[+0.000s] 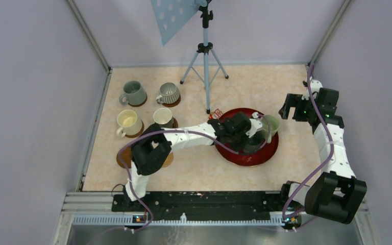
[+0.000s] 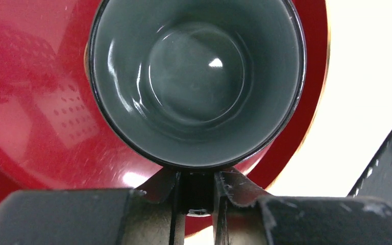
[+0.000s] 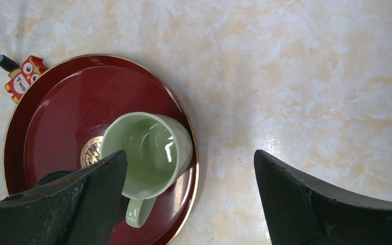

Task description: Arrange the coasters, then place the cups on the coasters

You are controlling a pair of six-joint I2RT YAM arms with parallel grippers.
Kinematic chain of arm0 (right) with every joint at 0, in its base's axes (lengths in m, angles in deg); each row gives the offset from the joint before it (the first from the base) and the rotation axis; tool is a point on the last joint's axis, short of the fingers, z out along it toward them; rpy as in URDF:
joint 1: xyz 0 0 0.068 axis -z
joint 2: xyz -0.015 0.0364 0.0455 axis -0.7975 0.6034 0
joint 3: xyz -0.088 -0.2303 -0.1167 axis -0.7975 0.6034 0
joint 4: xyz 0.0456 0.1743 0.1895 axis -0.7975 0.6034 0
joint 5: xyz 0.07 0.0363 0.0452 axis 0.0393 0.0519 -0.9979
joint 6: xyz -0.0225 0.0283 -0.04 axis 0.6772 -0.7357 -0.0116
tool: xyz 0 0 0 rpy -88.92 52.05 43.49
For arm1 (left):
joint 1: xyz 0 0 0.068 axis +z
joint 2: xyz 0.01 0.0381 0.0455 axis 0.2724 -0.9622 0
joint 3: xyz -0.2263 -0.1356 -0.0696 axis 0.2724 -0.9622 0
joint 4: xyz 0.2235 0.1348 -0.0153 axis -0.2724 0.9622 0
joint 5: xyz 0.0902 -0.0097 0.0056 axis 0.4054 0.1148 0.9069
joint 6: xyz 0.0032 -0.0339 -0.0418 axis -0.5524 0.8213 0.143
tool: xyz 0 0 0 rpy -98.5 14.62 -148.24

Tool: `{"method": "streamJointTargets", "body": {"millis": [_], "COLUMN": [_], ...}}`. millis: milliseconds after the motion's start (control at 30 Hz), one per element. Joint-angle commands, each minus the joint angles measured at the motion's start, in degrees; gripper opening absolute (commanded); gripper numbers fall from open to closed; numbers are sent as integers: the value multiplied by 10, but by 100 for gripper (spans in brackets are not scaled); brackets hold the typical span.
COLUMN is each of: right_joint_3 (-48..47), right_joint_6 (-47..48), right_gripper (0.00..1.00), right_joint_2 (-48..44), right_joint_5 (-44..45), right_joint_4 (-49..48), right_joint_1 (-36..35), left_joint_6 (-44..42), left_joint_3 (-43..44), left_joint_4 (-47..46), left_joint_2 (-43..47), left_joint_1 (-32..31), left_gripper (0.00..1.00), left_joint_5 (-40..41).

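1. The left gripper [image 2: 195, 189] pinches the dark teal mug [image 2: 196, 76] by its handle; the mug sits just ahead on the red tray [image 2: 30, 127]
2. The right gripper [image 3: 189, 158] gapes wide, empty; pale green mug [image 3: 150, 153] below one finger, same tray

Plain pale grey-lilac walls [image 1: 30, 102] boxed in three sides. Table top [image 1: 194, 171] was beige marble-look, glossy, with soft even light. Pale blue-grey tripod [image 1: 204, 48] stood at the back, carrying a blue dotted panel [image 1: 171, 15], possibly perforated. Metal rail [image 1: 184, 218] ran along near edge.
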Motion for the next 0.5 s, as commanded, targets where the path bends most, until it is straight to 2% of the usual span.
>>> {"method": "streamJointTargets", "body": {"millis": [0, 167, 467], "right_joint_3": [-20, -19, -17], "right_joint_6": [8, 10, 13], "right_gripper": [92, 92, 92], "right_joint_2": [-9, -8, -3], "right_joint_5": [-10, -16, -25], "right_joint_4": [-6, -5, -5], "right_joint_1": [4, 4, 4], "left_joint_6": [-82, -123, -208], "left_joint_3": [-29, -85, -214], "left_joint_4": [-21, -17, 87], "left_joint_2": [117, 211, 387], "left_joint_1": [33, 77, 185], "left_gripper": [0, 0, 0], "left_joint_5": [-93, -164, -268]}}
